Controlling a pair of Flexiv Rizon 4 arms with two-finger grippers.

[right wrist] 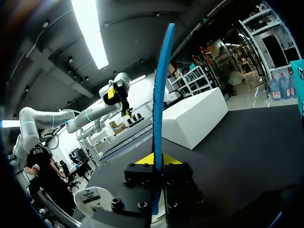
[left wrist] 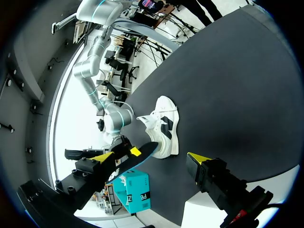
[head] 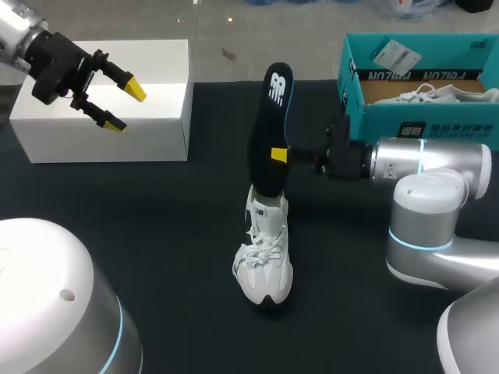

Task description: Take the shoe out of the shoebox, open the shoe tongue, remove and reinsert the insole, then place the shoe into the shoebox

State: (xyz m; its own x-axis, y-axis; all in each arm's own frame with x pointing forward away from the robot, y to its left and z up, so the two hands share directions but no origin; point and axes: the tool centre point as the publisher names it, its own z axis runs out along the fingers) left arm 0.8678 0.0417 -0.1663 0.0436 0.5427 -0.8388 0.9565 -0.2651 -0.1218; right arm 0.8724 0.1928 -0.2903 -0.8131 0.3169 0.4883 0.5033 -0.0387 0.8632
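Insole: the long black foam insole with a blue underside [head: 269,132] stood almost upright; its lower end sat in the shoe's opening and its upper end rose well above it
Shoe: the white lace-up trainer with a black sole [head: 265,261] rested on the dark counter [head: 156,234], toe toward the robot; nothing gripped it
Right end effector: the right end effector [head: 279,154] was clenched on the insole's lower half; the right wrist view showed the insole edge-on with one yellow tip against each face
Left end effector: the left end effector [head: 125,107] was released and carried nothing; it hung over the white rectangular box [head: 101,132], well apart from the shoe
Shoebox: the open teal cardboard shoebox [head: 413,117] stood at the far right; a second white shoe lay inside
Step in hand: probably the insole exchange; whether it was coming out or going in could not be told
Doing it well: keep the insole in line with the shoe's length; move slowly, since the unheld shoe could tip or lift; the free left end effector would best steady the heel
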